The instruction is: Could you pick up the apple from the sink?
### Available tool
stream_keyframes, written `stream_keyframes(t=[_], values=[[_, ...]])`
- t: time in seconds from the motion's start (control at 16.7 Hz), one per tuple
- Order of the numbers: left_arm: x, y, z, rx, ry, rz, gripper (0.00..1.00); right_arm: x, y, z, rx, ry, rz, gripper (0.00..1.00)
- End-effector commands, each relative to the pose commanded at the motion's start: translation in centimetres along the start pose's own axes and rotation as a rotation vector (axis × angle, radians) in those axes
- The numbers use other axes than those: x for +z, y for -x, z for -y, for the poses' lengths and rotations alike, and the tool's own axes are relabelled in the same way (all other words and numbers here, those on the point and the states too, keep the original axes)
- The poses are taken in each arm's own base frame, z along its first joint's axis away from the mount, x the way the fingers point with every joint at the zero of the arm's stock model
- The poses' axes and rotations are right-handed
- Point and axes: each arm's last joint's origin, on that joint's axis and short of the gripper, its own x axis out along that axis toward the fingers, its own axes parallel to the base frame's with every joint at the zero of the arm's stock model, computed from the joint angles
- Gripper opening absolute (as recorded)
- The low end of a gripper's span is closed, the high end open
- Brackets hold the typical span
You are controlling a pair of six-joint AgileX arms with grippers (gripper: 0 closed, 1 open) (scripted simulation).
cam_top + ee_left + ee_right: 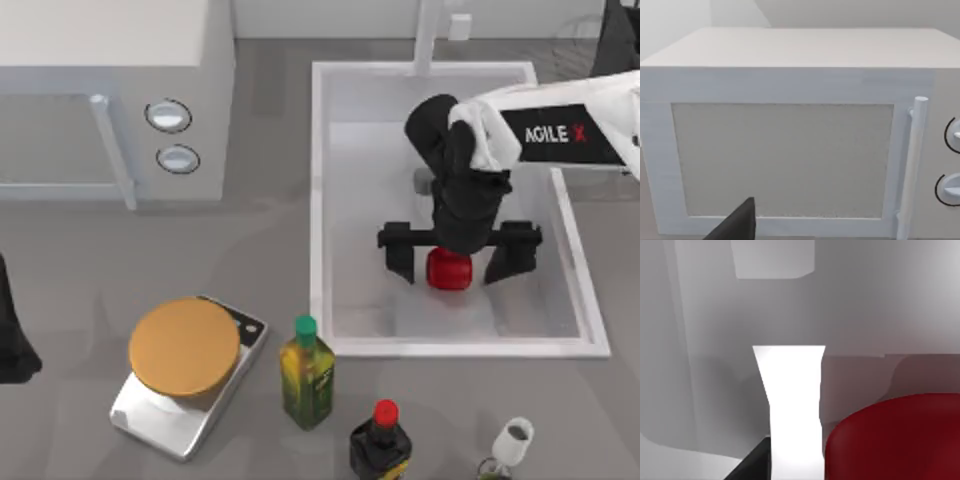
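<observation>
- The apple [449, 269] lay on the floor of the sink [320, 200], toward its near side and about midway across.
- In the right wrist view the apple [900, 440] bulked close and dark red, with a white finger [792, 410] just beside it.
- The right gripper [455, 255] hung straight over the apple, fingers spread wide, one on the apple's left and one on its right, neither touching it.
- The right arm [560, 130] reached in over the sink's right rim.
- A faucet [428, 35] stood at the sink's far edge.
- The left arm [12, 330] sat parked at the table's left edge; I could not tell how its fingers stood.
- The microwave [110, 90] stood far left, its door [785, 160] and handle [912, 165] facing the left wrist camera.
- A scale [188, 375] with a round tan top stood near left of the sink.
- A green-capped bottle [307, 372], a red-capped bottle [381, 440] and a white cup [514, 440] lined the near edge.
</observation>
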Motion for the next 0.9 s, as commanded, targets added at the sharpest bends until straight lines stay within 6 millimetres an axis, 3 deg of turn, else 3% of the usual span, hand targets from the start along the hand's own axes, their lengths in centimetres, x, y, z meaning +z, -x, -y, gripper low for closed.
stream_keyframes(t=[0.42,0.9], values=[[0.0,0.0,0.0,0.0,0.0,0.0,1.0,0.0,0.0,0.0,0.0,0.0,0.0,0.02],[0.0,0.0,0.0,0.0,0.0,0.0,1.0,0.0,0.0,0.0,0.0,0.0,0.0,0.0]])
